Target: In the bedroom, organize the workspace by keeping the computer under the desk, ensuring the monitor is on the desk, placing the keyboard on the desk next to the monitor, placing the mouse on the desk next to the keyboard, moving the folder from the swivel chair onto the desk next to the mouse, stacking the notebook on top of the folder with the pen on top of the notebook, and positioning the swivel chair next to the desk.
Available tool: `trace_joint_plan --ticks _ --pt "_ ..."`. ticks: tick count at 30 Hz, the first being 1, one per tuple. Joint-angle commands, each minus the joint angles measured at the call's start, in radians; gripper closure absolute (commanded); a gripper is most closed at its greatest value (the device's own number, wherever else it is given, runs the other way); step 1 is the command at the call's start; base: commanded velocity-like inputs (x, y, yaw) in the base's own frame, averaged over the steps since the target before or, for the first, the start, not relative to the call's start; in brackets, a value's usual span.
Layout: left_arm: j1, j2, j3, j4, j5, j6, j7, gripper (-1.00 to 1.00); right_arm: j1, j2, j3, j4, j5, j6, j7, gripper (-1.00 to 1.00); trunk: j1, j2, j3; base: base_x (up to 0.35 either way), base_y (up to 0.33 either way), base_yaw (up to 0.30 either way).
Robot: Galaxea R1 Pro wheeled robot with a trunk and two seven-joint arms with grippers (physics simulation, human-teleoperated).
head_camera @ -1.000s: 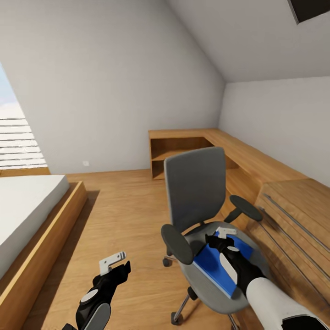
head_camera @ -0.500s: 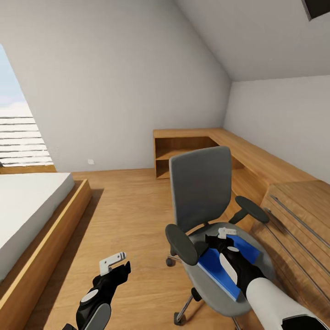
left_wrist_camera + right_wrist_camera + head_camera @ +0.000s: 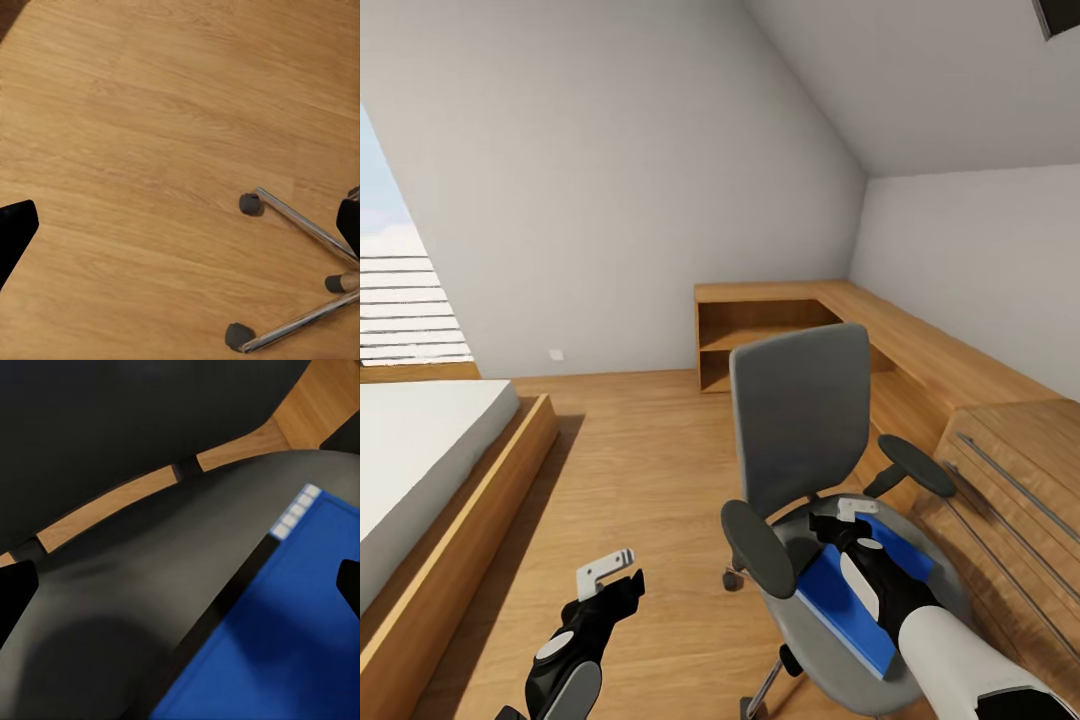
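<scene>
Your swivel chair (image 3: 812, 470) sits just ahead, the blue folder (image 3: 850, 590) flat on its seat directly beneath your right gripper (image 3: 850, 512) (fingers spread, holding nothing); its long axis runs diagonally across the seat. You're on the folder pickup: descend and pinch an edge. Your left gripper (image 3: 610, 572) hangs released.

**Black wrists, white shells, black fingers**

The left arm (image 3: 565, 655) is black toward the wrist, with a small light grey oval patch and a larger grey panel nearer the body. Its left gripper (image 3: 607, 570) carries black, angular fingers. The right arm (image 3: 950, 655) wears a smooth white rounded shell, then black jointed housing with white oval insets. The right gripper (image 3: 852, 508) shows black fingers.
</scene>
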Motion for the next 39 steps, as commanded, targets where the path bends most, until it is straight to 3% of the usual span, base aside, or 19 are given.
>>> trace_joint_plan --ticks 1,4,33,39 --pt "-0.001 0.001 -0.002 -0.003 0.005 0.002 0.008 -1.0 0.0 -0.001 0.009 -0.002 -0.009 0.007 -0.009 -1.0 0.0 0.0 -0.001 0.004 0.0 0.0" --pt "-0.001 0.0 -0.002 -0.006 0.005 0.001 0.009 -1.0 0.0 0.0 0.01 -0.004 -0.009 0.053 -0.012 -1.0 0.008 -0.014 -0.007 0.002 0.0 0.0" --pt "-0.001 0.0 -0.003 -0.005 0.005 0.003 0.009 -1.0 0.0 0.005 0.012 -0.004 -0.008 0.089 -0.069 -1.0 0.119 -0.217 -0.098 0.0 0.0 0.0" --pt "-0.001 0.0 -0.002 -0.003 0.005 0.003 0.009 -1.0 0.0 0.004 0.012 -0.004 -0.008 0.101 -0.07 -1.0 0.119 -0.217 -0.098 0.0 0.0 0.0"
